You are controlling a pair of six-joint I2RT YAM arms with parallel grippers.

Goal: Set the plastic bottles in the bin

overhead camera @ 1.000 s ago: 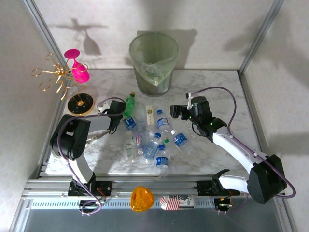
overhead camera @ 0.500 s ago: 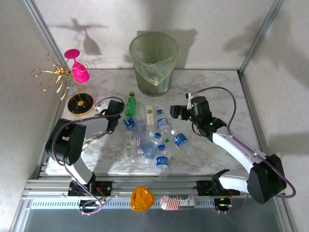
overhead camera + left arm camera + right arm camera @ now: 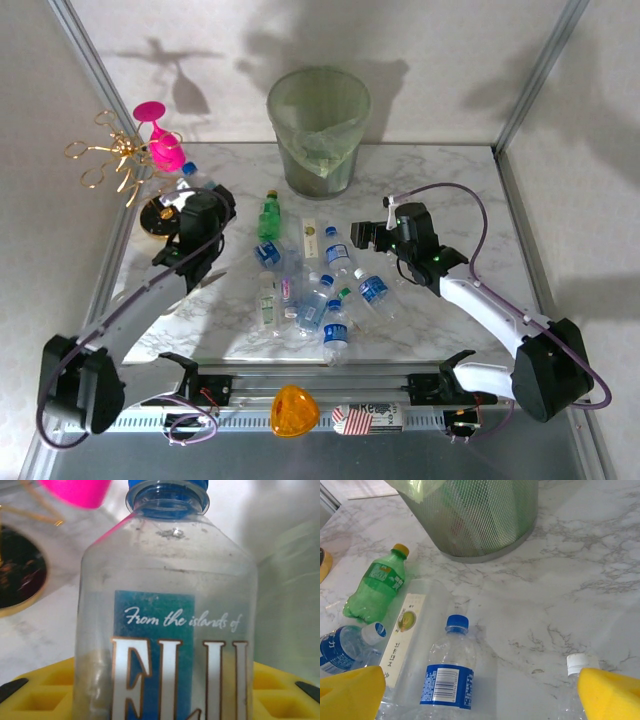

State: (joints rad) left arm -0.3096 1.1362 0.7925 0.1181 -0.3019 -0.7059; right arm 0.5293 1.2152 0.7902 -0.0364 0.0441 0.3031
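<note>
My top camera sits high at the near side, looking down and far across the tabletop [image 3: 450,200] to the bin [image 3: 318,130]. My left wrist camera, very close to one bottle [image 3: 165,605], faces far past the goblet [image 3: 75,490]. My right wrist camera looks low toward the bin and green bottle [image 3: 377,582], both shared with the top view.

1x clear bottle [image 3: 165,555], blue label [image 3: 155,615]: white script "From the islands of"; below, large white caps w/ gold outline, cropped.
</note>
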